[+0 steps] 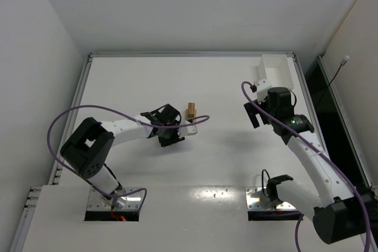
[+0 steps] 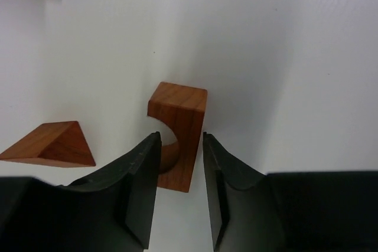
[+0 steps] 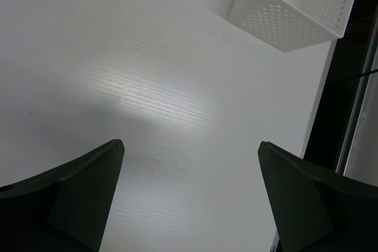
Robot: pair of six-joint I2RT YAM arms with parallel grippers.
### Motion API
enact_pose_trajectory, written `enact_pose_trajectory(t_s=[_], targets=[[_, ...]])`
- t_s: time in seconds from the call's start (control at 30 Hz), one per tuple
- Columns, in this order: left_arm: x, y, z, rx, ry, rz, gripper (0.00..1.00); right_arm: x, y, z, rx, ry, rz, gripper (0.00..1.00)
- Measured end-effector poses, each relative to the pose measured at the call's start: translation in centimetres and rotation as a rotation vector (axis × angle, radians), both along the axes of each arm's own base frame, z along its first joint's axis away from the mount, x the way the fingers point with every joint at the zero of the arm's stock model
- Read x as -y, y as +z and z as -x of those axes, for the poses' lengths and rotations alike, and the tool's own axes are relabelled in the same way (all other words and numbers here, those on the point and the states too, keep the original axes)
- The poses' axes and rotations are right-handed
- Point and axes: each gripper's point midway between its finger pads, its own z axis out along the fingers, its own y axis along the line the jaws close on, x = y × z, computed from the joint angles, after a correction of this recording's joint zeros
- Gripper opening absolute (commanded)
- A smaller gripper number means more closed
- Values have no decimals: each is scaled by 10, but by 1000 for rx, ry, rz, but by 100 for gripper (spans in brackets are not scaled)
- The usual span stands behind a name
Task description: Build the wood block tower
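Square the left gripper [image 2: 181,136], closed narrowly on the arch block [image 2: 180,101] lying just beside the wedge [image 2: 50,144], before lifting. Leave the right gripper [image 3: 190,144] wide open, empty, well apart from the wedge.

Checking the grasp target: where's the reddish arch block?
Left wrist view, centre: arch block between the fingertips of the left hand, with the reddish wedge lying apart to its left.

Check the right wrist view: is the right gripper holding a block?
No, the right gripper stands wide open over the white table, with nothing between its fingers.
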Motion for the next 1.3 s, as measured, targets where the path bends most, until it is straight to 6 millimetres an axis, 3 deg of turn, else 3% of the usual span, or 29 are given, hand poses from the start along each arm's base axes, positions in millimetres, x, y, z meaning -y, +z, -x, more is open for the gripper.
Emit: enact_pose_trajectory(t_s=[0.13, 0.17, 0.43, 0.63, 0.77, 0.97, 1.23, 1.3], targets=[[-1, -9, 4, -38, -3, -18, 12, 0, 0, 0, 0, 0, 0, 94], [0, -9, 4, -41, 0, -14, 1, 0, 0, 0, 0, 1, 0, 94], [5, 0, 4, -120, 71, 47, 0, -2, 0, 0, -2, 7, -6, 94], [29, 49, 1, -330, 255, 379, 0, -6, -2, 1, -11, 19, -31, 93], [46, 73, 13, -547, 359, 612, 0, -11, -3, 2, -16, 29, -58, 93], [55, 53, 54, -941, 511, 726, 0, -15, -5, 4, -28, 39, -74, 93], [45, 28, 29, -1077, 658, 787, 0, -16, -7, 7, -41, 44, -77, 93], [41, 19, 21, -1081, 673, 790, 4, -15, -8, 7, -44, 43, -76, 93]])
